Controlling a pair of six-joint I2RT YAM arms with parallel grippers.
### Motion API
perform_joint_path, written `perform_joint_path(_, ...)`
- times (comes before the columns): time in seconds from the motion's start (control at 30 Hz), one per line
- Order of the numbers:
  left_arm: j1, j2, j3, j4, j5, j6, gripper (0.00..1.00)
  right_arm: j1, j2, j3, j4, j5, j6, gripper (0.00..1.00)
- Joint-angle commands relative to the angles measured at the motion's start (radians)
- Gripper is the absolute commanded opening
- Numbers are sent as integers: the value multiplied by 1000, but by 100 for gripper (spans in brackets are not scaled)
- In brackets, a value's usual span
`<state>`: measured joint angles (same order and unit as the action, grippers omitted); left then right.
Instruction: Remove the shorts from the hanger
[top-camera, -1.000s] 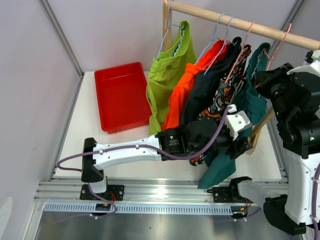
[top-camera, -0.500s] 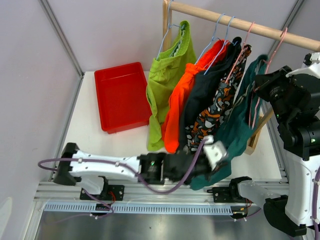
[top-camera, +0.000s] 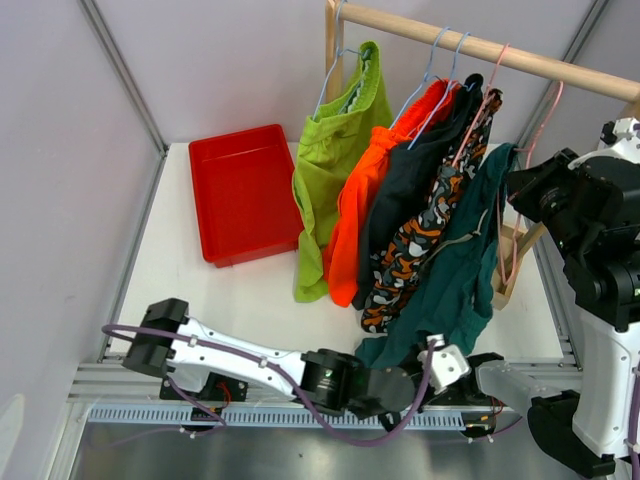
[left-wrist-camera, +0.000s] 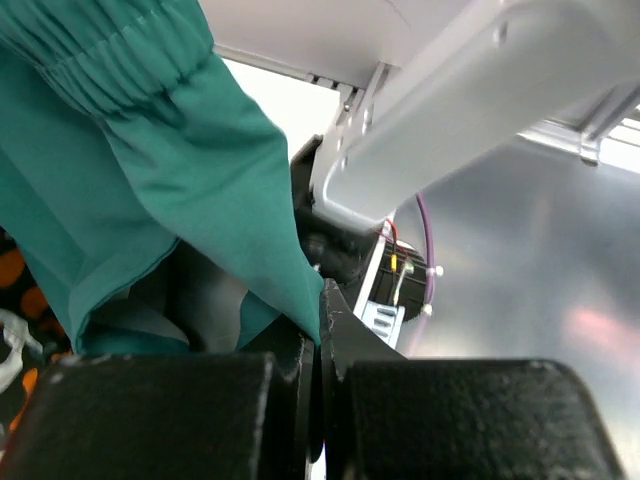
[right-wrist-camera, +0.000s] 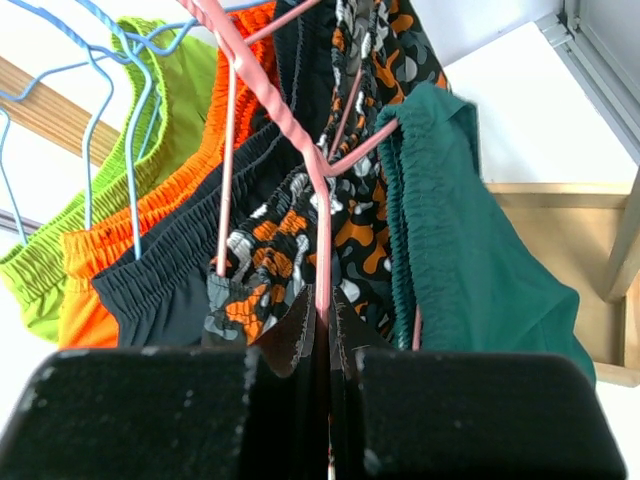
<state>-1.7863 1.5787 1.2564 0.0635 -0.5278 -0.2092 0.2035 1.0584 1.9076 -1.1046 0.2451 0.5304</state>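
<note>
1. 5 pairs of shorts hang in a row on the wooden rail (top-camera: 470, 42) at the far right of the table (top-camera: 190, 270). From left to right it's lime shorts (top-camera: 325, 165), orange shorts (top-camera: 350, 215), navy shorts (top-camera: 405, 185), camo shorts (top-camera: 412, 255) and teal shorts (top-camera: 455, 275).
2. The teal shorts are stretched out diagonally. The waistband is up at the pink hanger (right-wrist-camera: 267, 95) and the lower hem is dragged down toward the near edge.
3. The left gripper (left-wrist-camera: 320, 300) sits low at the near edge, between the 2 arm bases. Its jaws are pinched together on a corner of the teal hem, and the wrist cam shows the fabric going right in between the fingers.
4. The right gripper (right-wrist-camera: 322, 305) is up on the right, next to the rail, with its jaws squeezed tight on the pink hanger's wire.
5. From the right wrist view, the teal waistband is bunched on 1 arm of that hanger and touches the camo shorts.
6. Blue hangers (right-wrist-camera: 130, 120) show above the lime and orange pairs.
7. A red tray (top-camera: 245, 195) sits on the table at the far left, just left of the lime shorts.
</note>
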Motion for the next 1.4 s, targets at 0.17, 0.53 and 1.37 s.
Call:
perform_joint_path(0.17,194,113,367,-154,71,34,0,-9,-97,59,2,-76,74,0)
perform_joint_path(0.53,377,179,588,-320,129,18,0,-9,-72,255,-224,-172,109,0)
perform_joint_path(1.37,-208,-429,492,-1532,-681,-572,0,-125,245,285,158,47,-102,0)
